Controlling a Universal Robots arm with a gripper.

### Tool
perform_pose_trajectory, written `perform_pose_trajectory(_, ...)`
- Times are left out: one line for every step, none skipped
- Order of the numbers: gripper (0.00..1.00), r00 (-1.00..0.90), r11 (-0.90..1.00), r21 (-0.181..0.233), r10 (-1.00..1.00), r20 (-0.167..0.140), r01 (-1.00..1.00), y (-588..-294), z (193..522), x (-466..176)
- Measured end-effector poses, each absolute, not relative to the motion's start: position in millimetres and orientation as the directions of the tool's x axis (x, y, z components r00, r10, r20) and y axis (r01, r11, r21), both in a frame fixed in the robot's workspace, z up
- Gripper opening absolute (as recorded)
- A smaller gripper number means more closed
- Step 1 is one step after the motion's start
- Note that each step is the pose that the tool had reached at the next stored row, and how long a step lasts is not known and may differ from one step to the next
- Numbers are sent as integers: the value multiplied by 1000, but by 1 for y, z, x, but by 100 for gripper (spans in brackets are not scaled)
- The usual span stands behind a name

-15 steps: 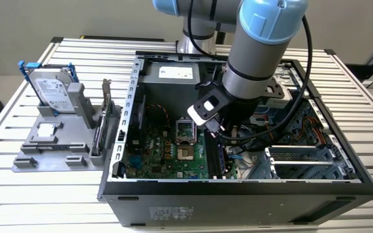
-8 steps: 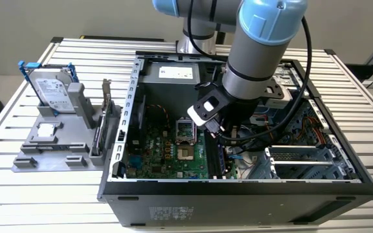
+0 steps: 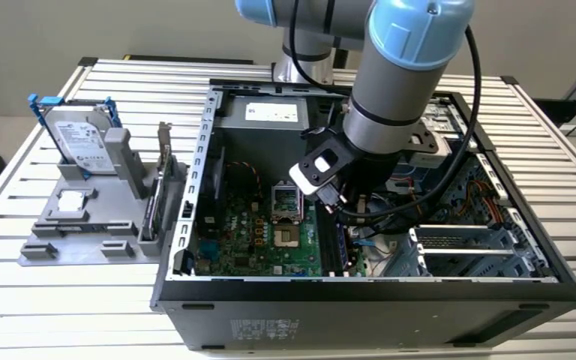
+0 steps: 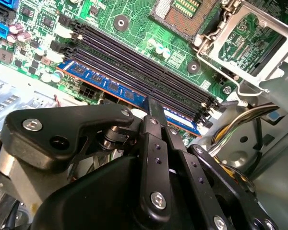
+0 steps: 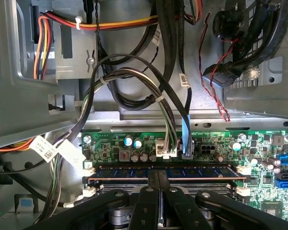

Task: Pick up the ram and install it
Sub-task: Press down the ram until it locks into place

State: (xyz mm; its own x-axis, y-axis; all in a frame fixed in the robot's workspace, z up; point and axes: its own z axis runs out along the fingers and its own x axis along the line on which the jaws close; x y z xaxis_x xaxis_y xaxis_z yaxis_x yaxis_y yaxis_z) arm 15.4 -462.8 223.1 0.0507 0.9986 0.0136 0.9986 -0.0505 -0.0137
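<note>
gripper (image 4: 155, 111) fingers closed together atop ram (image 4: 105, 85), seated in motherboard (image 4: 134, 19) slot

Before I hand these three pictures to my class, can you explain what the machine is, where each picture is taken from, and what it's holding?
It is a robot arm reaching into an open computer case on a slatted metal table. The exterior view looks on from off the arm; both wrist views ride on it. Its pincer is shut on the ram, a long blue stick standing in a slot of the green motherboard. Beside the case, a grey stand holds a hard drive.
</note>
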Motion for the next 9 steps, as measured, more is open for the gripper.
perform_pose_trajectory(0, 51, -51, -14, 999, 14, 999, -463, 223, 15)
perform_pose_trajectory(0, 51, -51, -14, 999, 14, 999, -463, 223, 15)
perform_pose_trajectory(0, 51, -51, -14, 999, 14, 999, -463, 222, 15)
perform_pose_trajectory(0, 51, -51, -14, 999, 14, 999, -463, 222, 15)
perform_pose_trajectory(0, 51, -51, -14, 999, 14, 999, -463, 222, 15)
perform_pose_trajectory(0, 51, -51, -14, 999, 14, 999, -463, 221, 15)
perform_pose_trajectory(0, 51, -51, -14, 999, 14, 999, -463, 221, 15)
perform_pose_trajectory(0, 51, -51, -14, 999, 15, 999, -463, 220, 15)
perform_pose_trajectory(0, 51, -51, -14, 999, 14, 999, -463, 220, 15)
